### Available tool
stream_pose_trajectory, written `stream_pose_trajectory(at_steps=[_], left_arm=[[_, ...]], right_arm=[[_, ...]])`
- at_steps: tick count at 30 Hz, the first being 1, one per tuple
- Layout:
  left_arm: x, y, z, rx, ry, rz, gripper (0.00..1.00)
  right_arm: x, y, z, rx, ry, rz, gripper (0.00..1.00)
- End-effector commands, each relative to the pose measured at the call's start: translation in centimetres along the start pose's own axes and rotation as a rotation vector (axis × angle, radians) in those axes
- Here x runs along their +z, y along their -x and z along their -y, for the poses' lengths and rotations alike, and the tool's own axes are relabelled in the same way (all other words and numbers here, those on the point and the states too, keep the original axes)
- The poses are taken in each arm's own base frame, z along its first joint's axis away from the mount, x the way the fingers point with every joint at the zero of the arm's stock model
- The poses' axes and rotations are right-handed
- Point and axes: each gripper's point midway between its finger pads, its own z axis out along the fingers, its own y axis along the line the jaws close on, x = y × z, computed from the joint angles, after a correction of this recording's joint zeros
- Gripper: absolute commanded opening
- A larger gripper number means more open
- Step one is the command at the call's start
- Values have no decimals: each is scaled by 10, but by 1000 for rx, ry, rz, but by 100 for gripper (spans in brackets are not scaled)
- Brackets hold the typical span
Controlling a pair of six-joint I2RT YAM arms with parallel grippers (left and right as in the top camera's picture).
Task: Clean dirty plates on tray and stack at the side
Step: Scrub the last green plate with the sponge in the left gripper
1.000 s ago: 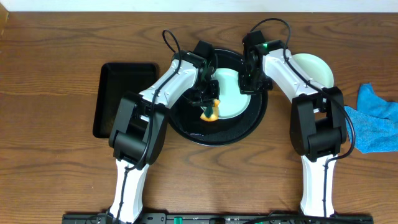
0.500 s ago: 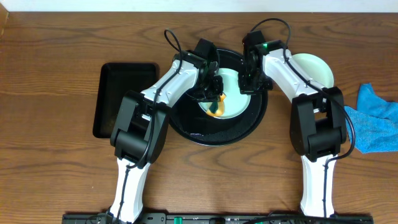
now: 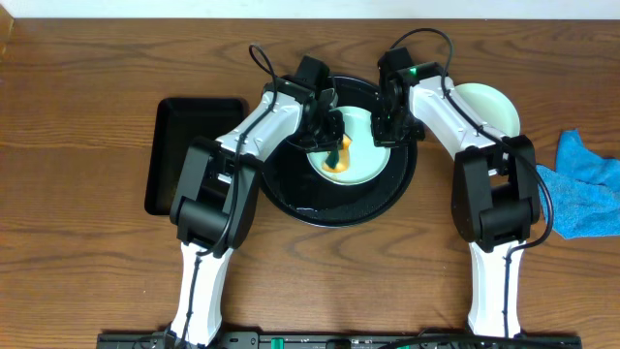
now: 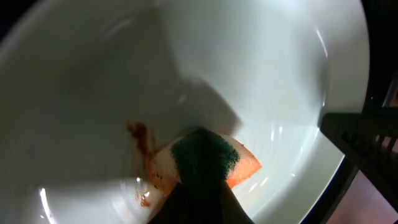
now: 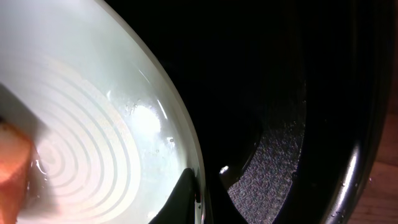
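A pale mint plate [image 3: 365, 160] lies in the round black tray [image 3: 291, 184]. My left gripper [image 3: 335, 145] is shut on an orange and green sponge [image 3: 339, 161], which presses on the plate's middle. In the left wrist view the sponge [image 4: 208, 157] sits just ahead of my left gripper [image 4: 200, 190], beside a brownish smear [image 4: 139, 132] on the plate [image 4: 261, 74]. My right gripper [image 3: 385, 134] is shut on the plate's right rim; its wrist view shows one finger [image 5: 180, 199] lying over the rim [image 5: 185, 140]. A second mint plate [image 3: 490, 105] rests on the table right of the tray.
A rectangular black tray [image 3: 194, 155] lies to the left of the round one. A blue cloth [image 3: 587, 186] is bunched at the table's right edge. Both arms cross over the round tray's rim [image 5: 348, 174].
My left gripper has carried the sponge from the plate's near-left rim up and right onto its middle. The right gripper has stayed on the rim.
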Motion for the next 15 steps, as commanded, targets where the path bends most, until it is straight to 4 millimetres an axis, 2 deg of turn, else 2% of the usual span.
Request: stream_pose_trajectory(at_steps=[1,15], left_arm=[[17,4,-35,-43,107,6,8],[15,16,-48,8,187,63,8]], right_arm=[[12,-12,-2,-2,-4,-49,1],[12,-12,-2,-2,-5,-48,1]])
